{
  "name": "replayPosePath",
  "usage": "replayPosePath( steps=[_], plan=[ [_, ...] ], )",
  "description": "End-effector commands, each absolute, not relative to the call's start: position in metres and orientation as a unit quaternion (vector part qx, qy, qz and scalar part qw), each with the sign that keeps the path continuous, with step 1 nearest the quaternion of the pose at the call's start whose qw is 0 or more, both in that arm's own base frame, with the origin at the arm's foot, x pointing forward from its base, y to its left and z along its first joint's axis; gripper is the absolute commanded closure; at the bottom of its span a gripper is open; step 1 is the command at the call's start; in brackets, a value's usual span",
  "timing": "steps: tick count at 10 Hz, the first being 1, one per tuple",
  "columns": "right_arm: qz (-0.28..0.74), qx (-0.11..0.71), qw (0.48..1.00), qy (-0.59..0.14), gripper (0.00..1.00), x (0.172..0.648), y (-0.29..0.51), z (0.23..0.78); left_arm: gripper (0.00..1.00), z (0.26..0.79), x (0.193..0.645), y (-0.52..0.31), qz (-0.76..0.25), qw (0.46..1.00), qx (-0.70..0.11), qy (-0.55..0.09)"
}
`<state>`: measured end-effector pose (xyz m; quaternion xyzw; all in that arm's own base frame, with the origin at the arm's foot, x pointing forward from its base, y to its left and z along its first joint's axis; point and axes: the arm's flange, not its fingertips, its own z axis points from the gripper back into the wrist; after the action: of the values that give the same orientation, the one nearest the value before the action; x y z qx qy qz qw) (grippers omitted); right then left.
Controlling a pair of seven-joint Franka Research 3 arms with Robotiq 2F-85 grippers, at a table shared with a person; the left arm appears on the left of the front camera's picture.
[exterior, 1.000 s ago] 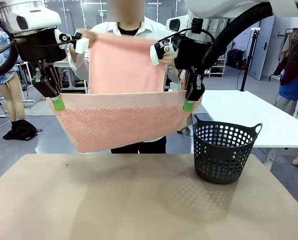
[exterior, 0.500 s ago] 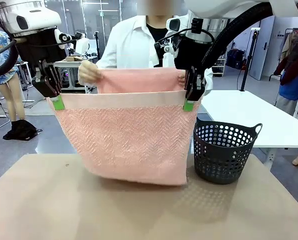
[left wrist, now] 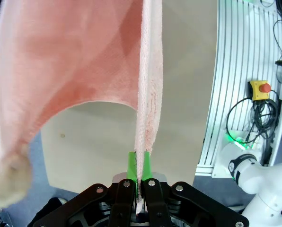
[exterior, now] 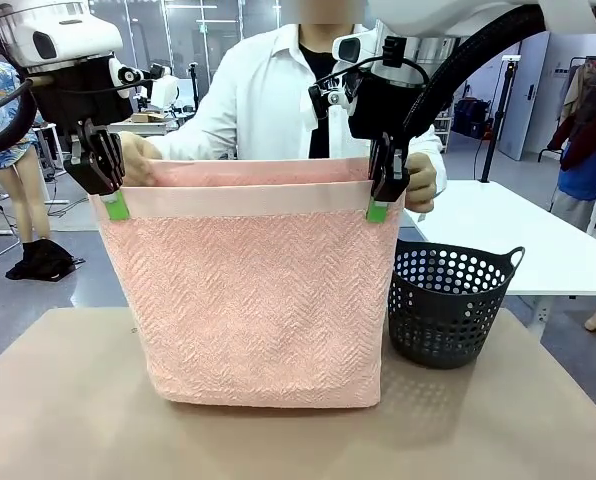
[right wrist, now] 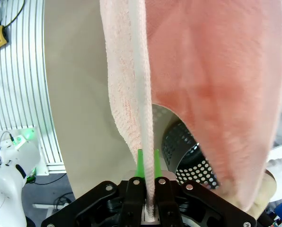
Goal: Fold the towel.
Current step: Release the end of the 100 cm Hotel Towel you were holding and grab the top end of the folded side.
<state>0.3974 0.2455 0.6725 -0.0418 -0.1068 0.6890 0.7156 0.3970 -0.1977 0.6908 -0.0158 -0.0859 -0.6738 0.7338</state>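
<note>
Both claws are clamped shut on the towel: the left gripper [exterior: 116, 205] pinches one upper corner and the right gripper [exterior: 378, 210] the other, green pads pressed onto the smooth plain band. The tan table [exterior: 58, 420] spreads across the foreground. The salmon-pink towel [exterior: 258, 300] hangs over the table as a broad, taut sheet between the two arms, its plain band running level along the top and the herringbone face turned toward the robot. Its bottom edge comes down to the tabletop, though whether it touches cannot be told. A second layer rises behind the near one. A person in a white shirt [exterior: 268, 90] stands at the far side and holds that rear layer up. One of the person's hands [exterior: 136, 158] is just behind the left gripper and the other hand [exterior: 421, 185] is just beside the right gripper. A dark perforated basket [exterior: 453, 305] stands on the table near the towel's right edge, just beside it. In the left wrist view, the left gripper [left wrist: 138, 165] has the towel's edge sandwiched between its closed pads, the cloth running straight away from them. The right wrist view shows the right gripper [right wrist: 147, 163] gripping the band the same way, with the basket [right wrist: 188, 156] below.
</note>
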Motion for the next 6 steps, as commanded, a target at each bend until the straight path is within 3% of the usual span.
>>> replayPosePath(
  steps=[1, 6],
  plan=[
    [0.689, -0.044, 0.716, -0.107, 1.00, 0.3978, 0.2446, 0.6728, 1.00, 0.6922, 0.3960, -0.1966, -0.673, 0.734, -0.015, -0.087],
    [0.689, -0.044, 0.716, -0.107, 1.00, 0.3978, 0.2446, 0.6728, 1.00, 0.6922, 0.3960, -0.1966, -0.673, 0.734, -0.015, -0.087]
  ],
)
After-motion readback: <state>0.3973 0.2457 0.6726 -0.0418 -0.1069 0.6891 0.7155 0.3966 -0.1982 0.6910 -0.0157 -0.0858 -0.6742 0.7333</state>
